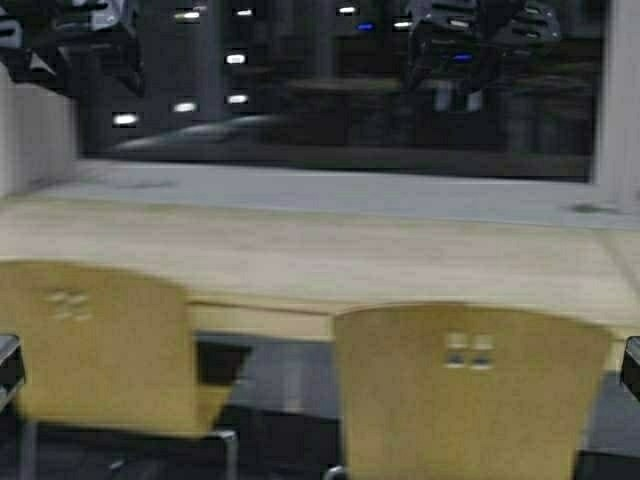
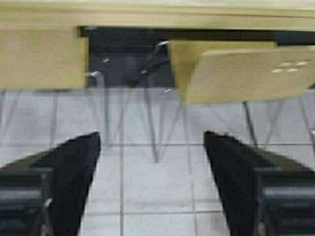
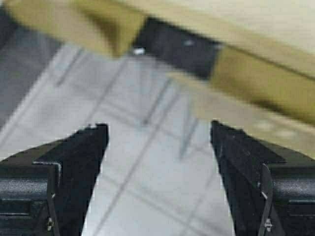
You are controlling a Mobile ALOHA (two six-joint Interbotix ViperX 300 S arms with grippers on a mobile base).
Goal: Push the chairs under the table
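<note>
We are logging two chairs, one at the left (image 1: pixel 95 345) and one at the right (image 1: pixel 470 395), both standing just before the surface (image 1: pixel 300 255), backrests facing us, seats partly under its front edge. Our left tool (image 2: pixel 150 187) and right tool (image 3: pixel 157 182) are hanging wide open over the floor, holding nothing.

Pale tiled floor (image 2: pixel 157 196) beneath the long table (image 1: pixel 300 255)

Two yellow-tan chairs (image 1: pixel 470 390) (image 1: pixel 95 345) are carried on the floor on thin chrome legs, backrests toward the camera, at the table's thick front edge; nothing distinct is seen lying on the tabletop.
</note>
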